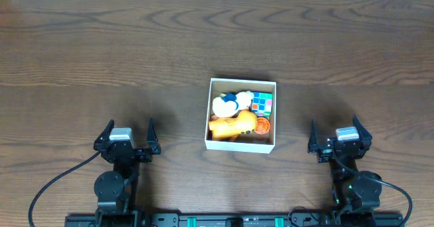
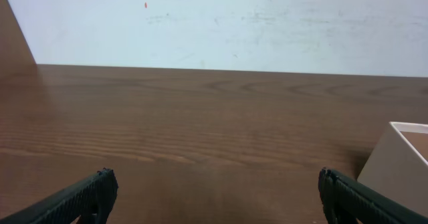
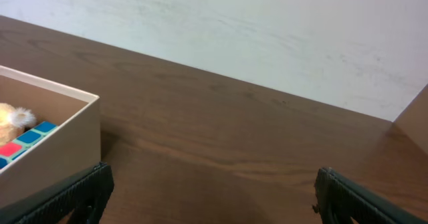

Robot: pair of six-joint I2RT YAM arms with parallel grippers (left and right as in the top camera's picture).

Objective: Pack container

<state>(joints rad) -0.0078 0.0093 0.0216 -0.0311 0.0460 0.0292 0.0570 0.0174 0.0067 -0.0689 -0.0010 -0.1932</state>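
The container (image 1: pixel 241 145), a square white-walled box, sits at the middle of the table. Inside lie a white plush toy (image 1: pixel 224 105), a yellow-orange plush toy (image 1: pixel 234 125), a colourful puzzle cube (image 1: pixel 262 104) and a small orange round toy (image 1: pixel 262 125). My left gripper (image 1: pixel 127 133) is open and empty, to the left of the box near the front edge. My right gripper (image 1: pixel 339 133) is open and empty, to the right of it. The box corner shows in the left wrist view (image 2: pixel 401 164). The box wall (image 3: pixel 60 147) and cube (image 3: pixel 27 138) show in the right wrist view.
The wooden table (image 1: pixel 135 57) stretches around the box. A pale wall (image 2: pixel 221 23) stands behind the far edge of the table.
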